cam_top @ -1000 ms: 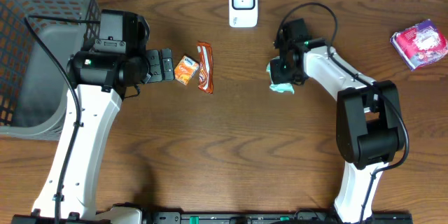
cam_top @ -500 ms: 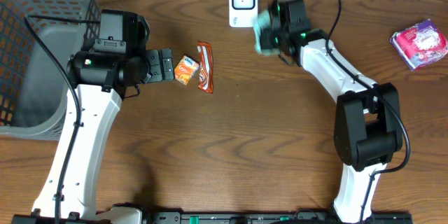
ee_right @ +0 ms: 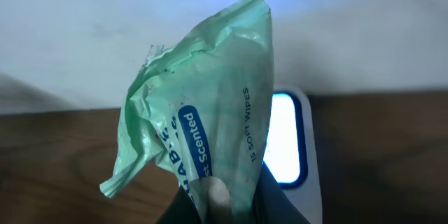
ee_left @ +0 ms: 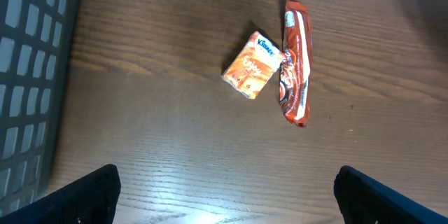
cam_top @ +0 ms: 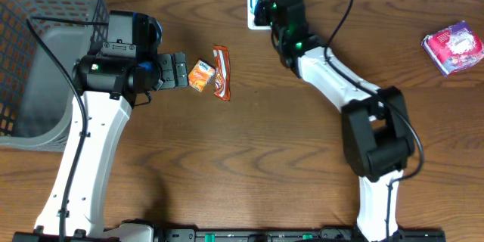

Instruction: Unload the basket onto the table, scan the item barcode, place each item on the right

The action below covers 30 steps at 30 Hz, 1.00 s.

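Scanning step in hand. Hold wipes pack (ee_right: 210,112) steady above scanner (ee_right: 285,140) at the far edge of the worktop (cam_top: 249,166). No barcode in view yet, so turn slowly at the wrist to sweep each face past the lit window rather than sliding sideways. Avoid tilting the crumpled film into glare.

Right gripper (ee_right: 231,199): closed tight, pinching the pack's lower end, pack raised just over the scanner.

Left gripper (ee_left: 224,196): spread wide, holding nothing, hovering near tissue packet (ee_left: 253,65) and snack bar (ee_left: 294,63).
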Available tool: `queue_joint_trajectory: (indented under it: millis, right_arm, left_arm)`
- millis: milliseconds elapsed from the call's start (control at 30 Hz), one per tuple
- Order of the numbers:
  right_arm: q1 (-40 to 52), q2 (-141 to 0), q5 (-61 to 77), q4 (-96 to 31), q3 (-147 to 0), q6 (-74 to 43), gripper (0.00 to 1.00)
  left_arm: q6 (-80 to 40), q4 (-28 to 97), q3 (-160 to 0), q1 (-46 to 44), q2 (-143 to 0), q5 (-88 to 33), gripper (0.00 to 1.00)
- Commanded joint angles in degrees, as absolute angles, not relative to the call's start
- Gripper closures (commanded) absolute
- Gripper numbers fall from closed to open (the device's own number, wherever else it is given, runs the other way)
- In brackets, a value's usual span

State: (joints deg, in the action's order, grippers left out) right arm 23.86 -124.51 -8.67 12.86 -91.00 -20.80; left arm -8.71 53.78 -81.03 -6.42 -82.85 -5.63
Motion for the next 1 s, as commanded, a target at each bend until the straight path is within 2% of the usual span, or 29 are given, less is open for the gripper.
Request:
queue_joint_trajectory:
  millis: [0,167,333,567,800,867,967]
  right_arm:
    - [23.42,-128.01,-10.83,15.11,-91.42,-25.69,0.99]
    - [22.92,-130.41,-9.28,16.95,-92.31,-24.43,0.99]
    - [20.97,-128.66,-10.83,10.46,-94.37,-17.3,0.99]
    - [11.92,-119.11,-28.51,-10.09,-96.33,-17.1,0.99]
    - [-3.09,-114.43,-35.09,-32.32,-96.33,-18.15,0.99]
    - [-6.81,-114.59,-35.07,-39.4,-96.25,-21.43,0.99]
    - [-12.08,-115.2,-35.07,-48.42,-95.37,-35.11,0.99]
  left_arm:
    - [-8.16,53.95,-81.08,-6.17,-83.09,-5.32,0.02]
    - [-8.16,53.95,-81.08,-6.17,-83.09,-5.3,0.02]
    - [-8.16,53.95,-81.08,-6.17,-83.09,-5.32,0.02]
    - [-8.16,53.95,-81.08,-6.17,-83.09,-5.32,0.02]
    - [-8.16,53.95,-81.08,-6.17,-83.09,-5.32,0.02]
    - [-8.16,53.95,-81.08,-6.17,-83.09,-5.3,0.02]
    - [-8.16,53.95,-81.08,-6.17,-83.09,-5.32,0.02]
